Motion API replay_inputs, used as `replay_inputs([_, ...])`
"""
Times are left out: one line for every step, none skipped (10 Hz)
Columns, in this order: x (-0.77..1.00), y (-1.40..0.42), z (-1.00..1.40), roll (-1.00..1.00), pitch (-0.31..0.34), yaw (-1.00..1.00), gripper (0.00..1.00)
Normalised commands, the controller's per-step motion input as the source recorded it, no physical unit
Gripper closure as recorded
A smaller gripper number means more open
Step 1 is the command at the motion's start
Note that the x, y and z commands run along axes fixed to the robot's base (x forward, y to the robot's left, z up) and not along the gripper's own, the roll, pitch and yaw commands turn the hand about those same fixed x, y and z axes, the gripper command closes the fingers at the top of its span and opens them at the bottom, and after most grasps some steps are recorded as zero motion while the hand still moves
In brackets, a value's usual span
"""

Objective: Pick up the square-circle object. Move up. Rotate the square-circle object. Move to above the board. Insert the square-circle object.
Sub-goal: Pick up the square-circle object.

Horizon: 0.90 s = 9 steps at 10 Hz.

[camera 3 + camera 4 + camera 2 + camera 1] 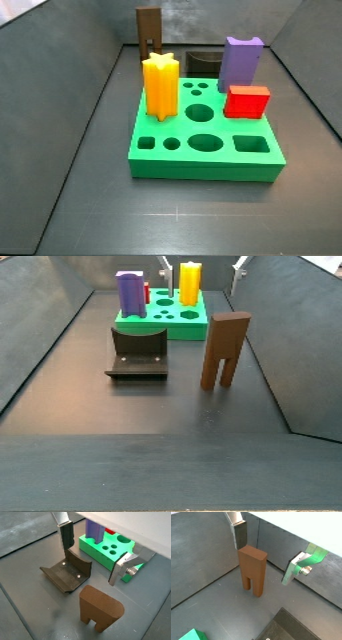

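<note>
Gripper: we see the gripper (268, 549) above the square-circle object (252, 570), its fingers (240, 534) spread apart on either side of the block and gripping nothing; in a wrist view the same fingers (67, 536) stand open over the fixture (67, 574).
Square-circle object: we find it upright on the floor (147, 406), split legs down, just beside the fixture (138, 353) and well short of the board (163, 321).
Board: in a side view the board (207, 158) lies flat, with several of its holes unfilled.
In the board: we count a yellow star peg (160, 87), a purple block (239, 62) and a red cube (246, 101), all standing in its top face.
Behind the board: the square-circle object (148, 32) rises by the far wall.
Surroundings: dark grey floor, enclosed by dark walls (274, 326).
</note>
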Motion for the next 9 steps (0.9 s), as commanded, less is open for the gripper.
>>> replay_inputs([0.00, 0.03, 0.00, 0.00, 0.000, 0.00, 0.00])
replay_inputs([-0.14, 0.20, 0.04, -0.02, -0.026, 0.02, 0.00])
replay_inputs([-0.16, 0.20, 0.12, -0.07, -0.143, 0.44, 0.00])
replay_inputs([-0.17, 0.10, 0.00, -0.10, -0.176, 0.54, 0.00])
replay_inputs([-0.18, 0.25, -0.01, -0.02, -0.126, 0.72, 0.00])
replay_inputs([-0.33, 0.10, -0.08, 0.02, -0.123, 0.68, 0.00])
replay_inputs([-0.41, 0.02, -0.06, 0.00, -0.166, 0.53, 0.00])
replay_inputs([-0.21, 0.00, -0.01, 0.00, -0.116, 0.07, 0.00])
replay_inputs([-0.27, 0.00, -0.07, 0.00, -0.127, 0.00, 0.00])
